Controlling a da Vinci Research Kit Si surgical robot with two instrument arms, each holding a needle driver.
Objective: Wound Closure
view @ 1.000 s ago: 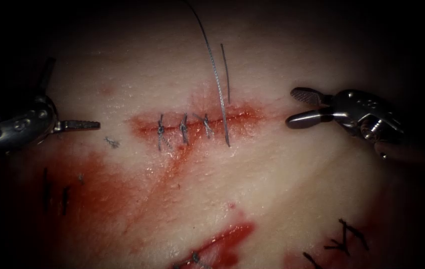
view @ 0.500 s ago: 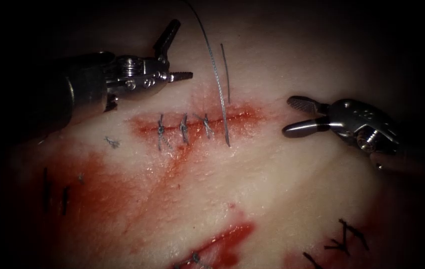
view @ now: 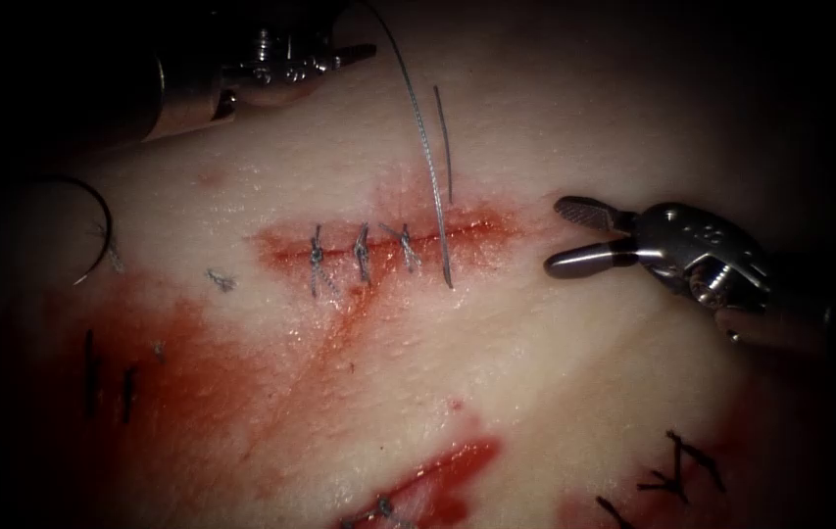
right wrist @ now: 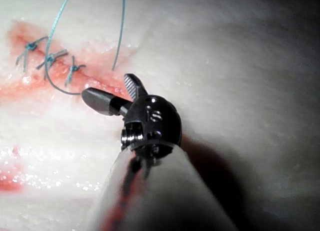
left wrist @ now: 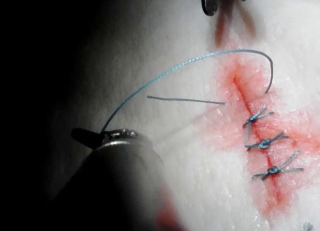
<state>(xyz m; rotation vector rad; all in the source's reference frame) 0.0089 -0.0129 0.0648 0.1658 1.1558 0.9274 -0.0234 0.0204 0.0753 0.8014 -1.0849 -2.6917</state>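
Needle (view: 94, 230) lies free, far left of cut (view: 388, 240), curve bulging right. Right claw (view: 566, 235) gapes, empty; left claw (view: 354, 54) state unclear.

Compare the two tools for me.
The left tool sits above the cut's left half; the right tool sits at its right end. The right pincer is open and empty; thread reaches the left tool's tip, grip unclear. Both are off the needle, lying free left of the cut.

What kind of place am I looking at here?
Probably a surgical-robot suturing practice bench. Pork-belly tissue bears a cut with three knotted stitches. A curved needle lies free left of the cut. The right tool is open and empty; the left tool reaches toward the thread.
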